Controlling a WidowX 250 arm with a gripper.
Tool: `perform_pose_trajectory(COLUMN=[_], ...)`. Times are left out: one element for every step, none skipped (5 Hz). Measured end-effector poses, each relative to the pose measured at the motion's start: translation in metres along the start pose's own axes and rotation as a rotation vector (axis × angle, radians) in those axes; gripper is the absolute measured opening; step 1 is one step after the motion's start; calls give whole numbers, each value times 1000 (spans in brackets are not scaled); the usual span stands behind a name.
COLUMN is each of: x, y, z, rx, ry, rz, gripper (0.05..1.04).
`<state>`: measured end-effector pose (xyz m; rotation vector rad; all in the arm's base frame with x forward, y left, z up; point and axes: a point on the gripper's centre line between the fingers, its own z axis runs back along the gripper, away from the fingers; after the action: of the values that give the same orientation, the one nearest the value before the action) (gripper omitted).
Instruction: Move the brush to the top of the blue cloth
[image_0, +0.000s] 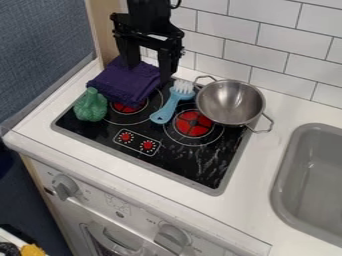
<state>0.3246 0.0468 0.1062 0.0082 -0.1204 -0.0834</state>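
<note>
Camera view: end effector (147, 74) open over purple cloth (125, 82) at stovetop (180, 162) edge; narrow gap to blue brush (171, 104).

Rear of stove (180, 170) crowded. Folded cloth (123, 82) bars low pass beneath tool (150, 74). Brush (172, 104) between cloth and pot (230, 102), bristles near pot's rear handle; slim gap there. Pot's front handle juts toward bench (250, 175). Green toy (91, 106) near cloth's left corner. Tiled wall (287, 35) bounds back. Open room: stove front, bench strip between stove and sink (278, 186).
</note>
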Motion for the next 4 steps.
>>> perform_pose_trajectory(x=[-2, 0, 7, 17], y=[0, 1, -6, -8], z=[-10, -32, -73, -99], rx=[-7, -7, -24, -2], ry=[30, 46, 103, 106], rz=[4, 20, -22, -8], gripper=[999, 999, 999, 1003])
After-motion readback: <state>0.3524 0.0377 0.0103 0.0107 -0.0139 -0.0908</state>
